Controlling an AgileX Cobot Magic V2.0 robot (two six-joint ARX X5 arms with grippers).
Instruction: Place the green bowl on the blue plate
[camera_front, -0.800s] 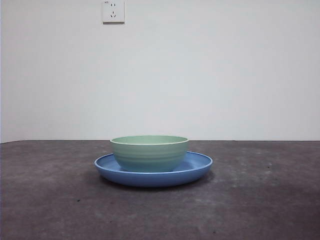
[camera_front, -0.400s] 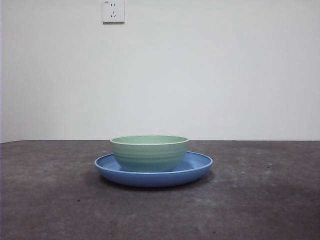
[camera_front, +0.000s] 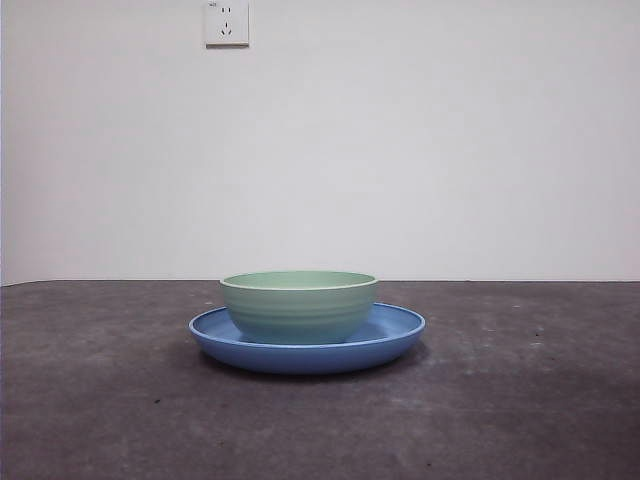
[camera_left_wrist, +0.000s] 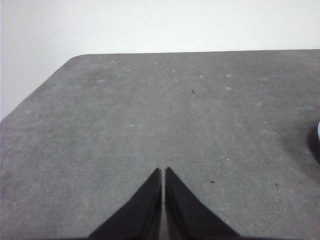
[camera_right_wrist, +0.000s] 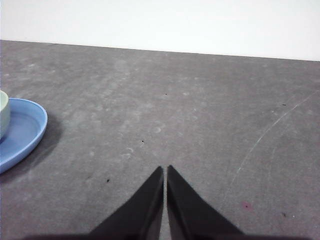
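The green bowl (camera_front: 299, 306) stands upright inside the blue plate (camera_front: 400, 328) at the middle of the table in the front view. The right wrist view catches the plate's rim (camera_right_wrist: 30, 130) and a sliver of the bowl (camera_right_wrist: 3, 112) off to the side. My right gripper (camera_right_wrist: 165, 172) is shut over bare table, well apart from the plate, holding nothing. My left gripper (camera_left_wrist: 163, 173) is shut too, above bare table, with only a thin edge of the plate (camera_left_wrist: 318, 131) showing at the picture's border. Neither arm appears in the front view.
The dark grey table (camera_front: 520, 400) runs to a white wall behind. A wall socket (camera_front: 227, 22) sits high on that wall. The table's far corner and edge (camera_left_wrist: 75, 57) show in the left wrist view.
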